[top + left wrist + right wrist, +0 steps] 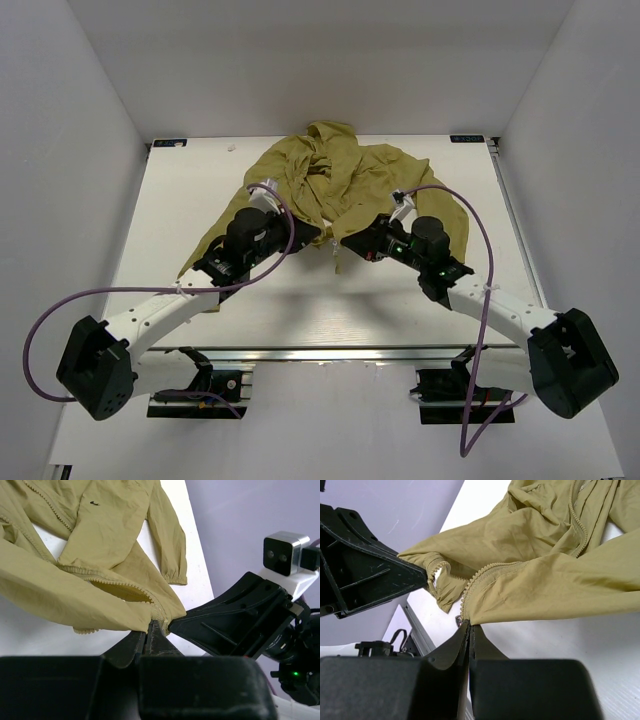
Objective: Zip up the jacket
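The olive-yellow jacket (340, 180) lies crumpled at the back middle of the table, front open, its hem towards me. My left gripper (318, 234) is shut on the bottom corner of one front edge of the jacket (100, 550), right by the zipper teeth (117, 582). My right gripper (345, 241) is shut on the bottom corner of the other front edge of the jacket (545, 565), beside its zipper teeth (485, 572); a small metal zipper part (457, 620) hangs there. The two grippers nearly touch, each showing in the other's wrist view.
The white table (300, 290) is walled by white panels at left, right and back. A metal rail (330, 353) runs along the near edge between the arm bases. Purple cables (480, 240) loop from both arms.
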Robot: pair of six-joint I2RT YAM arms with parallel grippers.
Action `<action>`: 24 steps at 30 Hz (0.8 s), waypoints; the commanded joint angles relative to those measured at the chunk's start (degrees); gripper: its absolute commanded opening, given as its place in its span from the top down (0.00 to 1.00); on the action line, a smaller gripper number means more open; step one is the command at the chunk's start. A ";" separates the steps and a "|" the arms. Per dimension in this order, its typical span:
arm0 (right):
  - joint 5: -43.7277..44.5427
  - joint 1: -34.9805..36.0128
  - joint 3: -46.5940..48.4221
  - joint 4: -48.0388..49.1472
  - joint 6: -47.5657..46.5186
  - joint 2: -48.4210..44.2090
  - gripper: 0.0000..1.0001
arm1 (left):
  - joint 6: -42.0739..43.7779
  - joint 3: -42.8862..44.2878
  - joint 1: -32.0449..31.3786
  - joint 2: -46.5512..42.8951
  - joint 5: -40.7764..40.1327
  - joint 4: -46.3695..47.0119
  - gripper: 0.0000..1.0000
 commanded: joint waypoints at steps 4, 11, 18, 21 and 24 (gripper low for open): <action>4.29 1.85 1.48 5.01 -1.64 -0.86 1.00 | -4.02 1.01 -0.43 -0.34 -2.52 -0.20 1.00; 6.05 3.53 1.66 7.57 -1.20 0.02 1.00 | -5.34 1.80 -1.05 1.07 -2.61 -0.90 1.00; 6.49 3.62 1.22 9.50 -0.76 -0.15 1.00 | -5.34 1.89 -1.40 1.34 -2.52 -1.17 1.00; 6.05 3.70 1.39 9.42 -0.85 0.11 1.00 | -5.34 1.80 -1.40 1.16 -2.52 -0.73 1.00; 5.96 3.70 1.31 9.24 -0.93 0.37 1.00 | -5.43 1.80 -1.49 0.98 -2.61 -0.64 1.00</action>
